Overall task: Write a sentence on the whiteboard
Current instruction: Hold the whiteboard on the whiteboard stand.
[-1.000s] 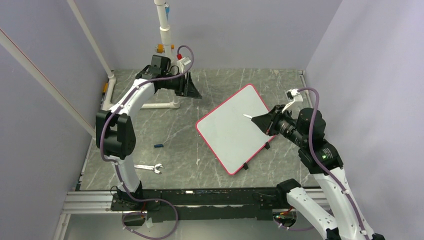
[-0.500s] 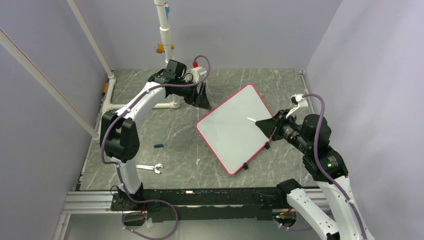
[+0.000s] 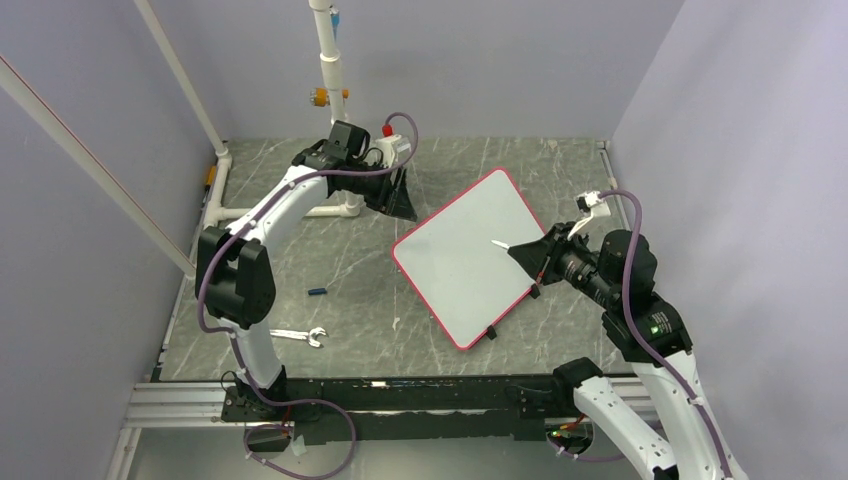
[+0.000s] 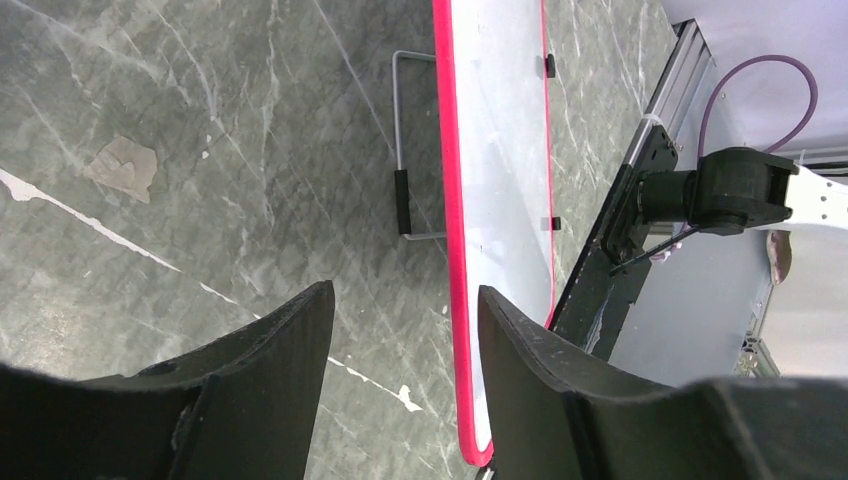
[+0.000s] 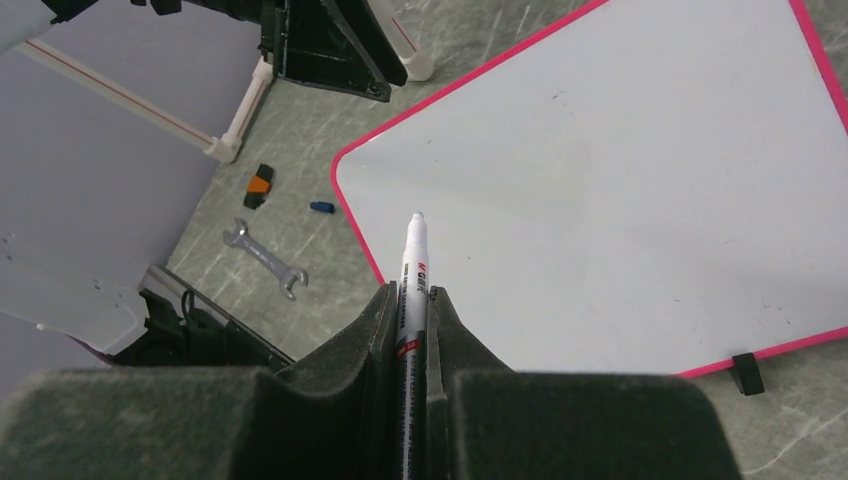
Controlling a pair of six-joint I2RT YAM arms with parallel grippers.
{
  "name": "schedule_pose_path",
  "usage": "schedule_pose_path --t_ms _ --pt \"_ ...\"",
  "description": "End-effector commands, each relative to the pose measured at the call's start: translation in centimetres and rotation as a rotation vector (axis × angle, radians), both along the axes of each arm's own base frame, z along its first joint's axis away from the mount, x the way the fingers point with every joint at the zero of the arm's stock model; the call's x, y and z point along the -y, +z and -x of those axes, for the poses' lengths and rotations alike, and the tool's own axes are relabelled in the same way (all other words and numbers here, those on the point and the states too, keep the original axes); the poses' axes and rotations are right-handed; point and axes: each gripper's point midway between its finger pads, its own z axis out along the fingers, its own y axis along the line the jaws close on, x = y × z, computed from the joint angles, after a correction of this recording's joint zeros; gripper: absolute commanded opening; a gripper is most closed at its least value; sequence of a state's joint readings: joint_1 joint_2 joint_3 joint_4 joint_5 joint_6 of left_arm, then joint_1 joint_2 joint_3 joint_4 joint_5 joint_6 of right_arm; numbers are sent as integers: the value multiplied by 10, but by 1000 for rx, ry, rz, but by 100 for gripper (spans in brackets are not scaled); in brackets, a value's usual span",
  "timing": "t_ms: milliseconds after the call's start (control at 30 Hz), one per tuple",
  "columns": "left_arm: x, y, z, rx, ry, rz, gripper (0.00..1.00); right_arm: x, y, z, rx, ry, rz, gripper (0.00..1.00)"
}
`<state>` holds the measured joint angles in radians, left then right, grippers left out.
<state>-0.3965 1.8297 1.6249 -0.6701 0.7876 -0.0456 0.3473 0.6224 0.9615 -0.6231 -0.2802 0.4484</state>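
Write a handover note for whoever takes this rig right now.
Left gripper: open and empty, close to the far-left rim of the whiteboard.
Right gripper: shut on the marker, with the tip over the right part of the board. It does not touch the board.
Whiteboard: stands propped up at a slant on the table, turned corner-on to the arms.
Done: marker in grip and at the board.
Left: the whole sentence. No writing shows on the board.
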Motion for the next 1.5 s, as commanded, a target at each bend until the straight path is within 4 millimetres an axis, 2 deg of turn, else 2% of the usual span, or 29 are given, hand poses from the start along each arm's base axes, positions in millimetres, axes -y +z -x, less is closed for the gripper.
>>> schedule_pose_path --t_ms 0,100,267,467,600,833,1067,1233,1300,1467 --pt "3 15 3 35 -22 30 61 -3 15 0 73 26 -18 0" --pt "7 17 4 31 -30 48 65 -4 14 -1 72 32 -11 0" --pt "12 11 8 11 -50 45 62 -5 10 -2 65 37 -6 0" --pt "28 5 24 -8 -113 32 59 -8 3 -3 51 49 -5 0" --pt "34 -2 28 -19 -119 15 55 -8 2 -3 49 52 0 0" --pt "40 -12 30 -58 -128 1 42 -18 -3 -2 38 108 -19 0" --pt "43 -7 31 -59 -123 10 15 -36 -6 0 28 233 -28 0" --pt "45 -1 32 -51 -111 6 7 -40 -14 -7 7 237 0 0" --pt "47 1 33 -53 -103 4 1 -43 -16 -9 6 232 21 0" --pt "52 8 35 -53 -81 -5 0 -63 -28 -9 -1 225 123 0"
